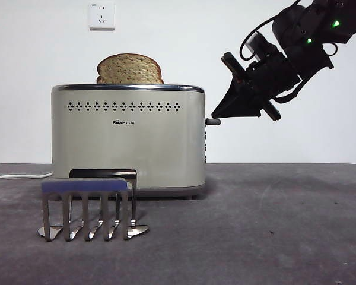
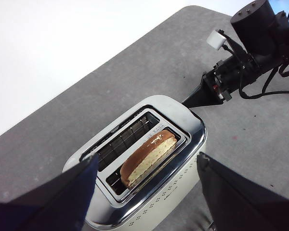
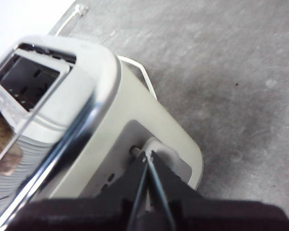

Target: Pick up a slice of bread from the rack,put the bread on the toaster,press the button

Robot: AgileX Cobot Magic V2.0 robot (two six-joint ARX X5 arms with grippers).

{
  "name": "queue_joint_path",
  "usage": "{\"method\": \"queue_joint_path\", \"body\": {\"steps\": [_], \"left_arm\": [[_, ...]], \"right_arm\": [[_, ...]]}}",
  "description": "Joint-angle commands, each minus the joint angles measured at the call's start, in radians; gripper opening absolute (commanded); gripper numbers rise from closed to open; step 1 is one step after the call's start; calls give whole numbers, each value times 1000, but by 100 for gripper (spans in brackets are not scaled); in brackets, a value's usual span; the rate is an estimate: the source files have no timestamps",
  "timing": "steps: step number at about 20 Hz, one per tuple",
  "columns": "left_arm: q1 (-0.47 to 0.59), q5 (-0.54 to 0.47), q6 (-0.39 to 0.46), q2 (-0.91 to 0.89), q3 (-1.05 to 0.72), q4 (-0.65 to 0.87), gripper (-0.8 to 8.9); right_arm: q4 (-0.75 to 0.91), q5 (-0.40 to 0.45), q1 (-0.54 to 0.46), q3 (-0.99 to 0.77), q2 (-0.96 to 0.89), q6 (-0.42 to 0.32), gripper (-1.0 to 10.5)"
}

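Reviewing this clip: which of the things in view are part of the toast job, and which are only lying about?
Part of the job:
- slice of bread, standing in a slot of the toaster
- button, with the shut right gripper at it
- rack, no bread in it
- left gripper, open above the toaster

Lying about:
- wall socket
- white cable

Lab bench: grey table, bare white wall, socket.

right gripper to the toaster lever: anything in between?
Nothing visible. The right gripper, jaws shut, has its tip right at the button on the toaster end, seemingly touching. The slice of bread already sits in a slot.
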Motion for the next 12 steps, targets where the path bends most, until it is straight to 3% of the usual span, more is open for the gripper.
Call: {"method": "queue_joint_path", "body": {"steps": [1, 12], "left_arm": [[-2, 2, -10, 0, 4, 1, 350], [-2, 1, -10, 0, 4, -26, 350]], "right_arm": [[6, 3, 8, 1, 45, -17, -12], [-29, 25, 8, 1, 203, -25, -12]]}}
